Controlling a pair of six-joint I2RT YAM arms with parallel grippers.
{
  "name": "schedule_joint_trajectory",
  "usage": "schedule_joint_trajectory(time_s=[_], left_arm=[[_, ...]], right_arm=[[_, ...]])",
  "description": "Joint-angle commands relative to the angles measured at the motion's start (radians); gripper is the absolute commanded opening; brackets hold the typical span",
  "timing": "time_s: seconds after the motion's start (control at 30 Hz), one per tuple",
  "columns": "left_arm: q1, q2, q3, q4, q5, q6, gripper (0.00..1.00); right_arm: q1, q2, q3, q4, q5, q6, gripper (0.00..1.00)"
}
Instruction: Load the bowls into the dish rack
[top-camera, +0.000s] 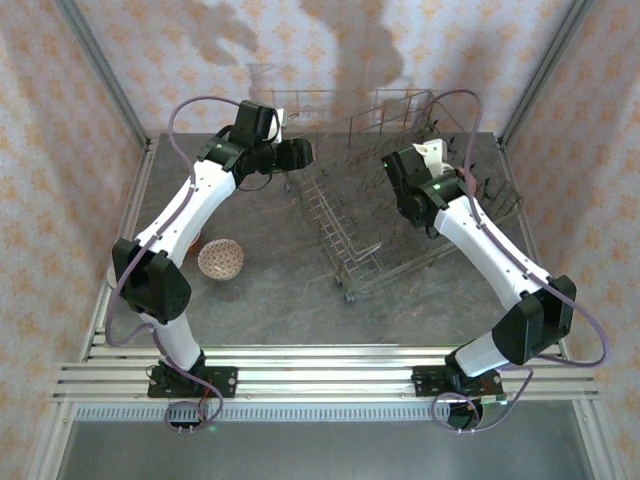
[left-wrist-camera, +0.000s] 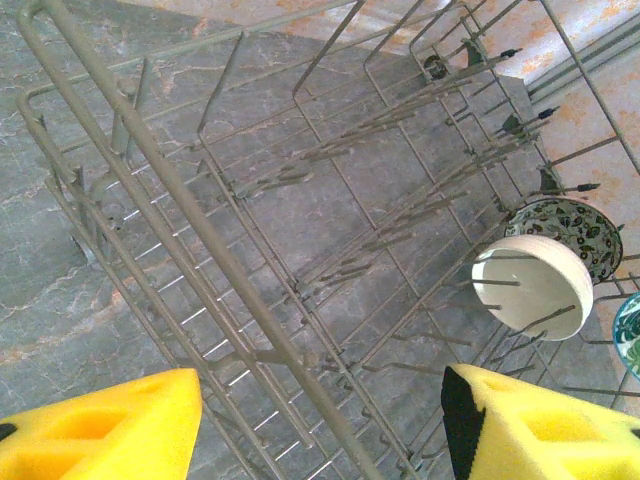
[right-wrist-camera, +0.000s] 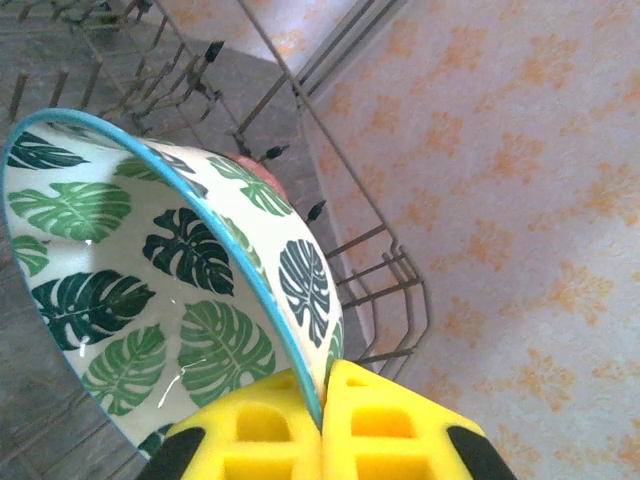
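Observation:
The dish rack (top-camera: 370, 200) of thin grey wire stands at the middle back of the table. My right gripper (right-wrist-camera: 323, 410) is shut on the rim of a white bowl with green leaves and a blue edge (right-wrist-camera: 150, 290), held tilted over the rack's right end. A pink bowl (right-wrist-camera: 262, 172) peeks out behind it. My left gripper (left-wrist-camera: 320, 430) hovers open over the rack's left side (left-wrist-camera: 200, 230), with nothing between its yellow fingers (left-wrist-camera: 110, 430). In the rack, a white bowl (left-wrist-camera: 532, 285) stands on edge against a green-patterned bowl (left-wrist-camera: 580, 225). A speckled bowl (top-camera: 221, 259) lies on the table, left of the rack.
The grey marbled tabletop (top-camera: 290, 300) is bare in front of the rack. Patterned walls and metal frame posts (top-camera: 100, 70) close in the back and sides. A teal-rimmed dish (left-wrist-camera: 630, 335) shows at the edge of the left wrist view.

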Motion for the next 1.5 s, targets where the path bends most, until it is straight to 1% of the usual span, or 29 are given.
schedule_joint_trajectory(time_s=[0.0,0.33,0.43,0.7,0.97,1.27,1.33,1.47], left_arm=[[0.001,0.002,0.016,-0.012,0.006,-0.009,0.66],[0.008,-0.033,-0.025,-0.005,-0.004,0.016,0.66],[0.018,-0.047,-0.048,0.014,0.013,0.018,0.66],[0.045,-0.074,-0.111,0.073,0.067,0.021,0.66],[0.058,-0.102,-0.175,0.109,0.094,0.040,0.67],[0.090,-0.133,-0.226,0.125,0.122,0.041,0.67],[0.093,-0.136,-0.233,0.129,0.131,0.042,0.67],[0.099,-0.135,-0.239,0.131,0.141,0.044,0.67]], right_arm=[[0.022,-0.006,-0.025,0.120,0.142,-0.057,0.00],[0.080,0.018,-0.119,0.243,0.219,-0.151,0.00],[0.085,0.041,-0.132,0.259,0.236,-0.145,0.00],[0.105,0.138,-0.139,0.269,0.352,-0.122,0.00],[0.107,0.201,-0.143,0.307,0.435,-0.146,0.00],[0.111,0.270,-0.126,0.253,0.477,-0.100,0.00],[0.114,0.282,-0.117,0.242,0.460,-0.089,0.00],[0.126,0.321,-0.104,0.229,0.474,-0.082,0.00]])
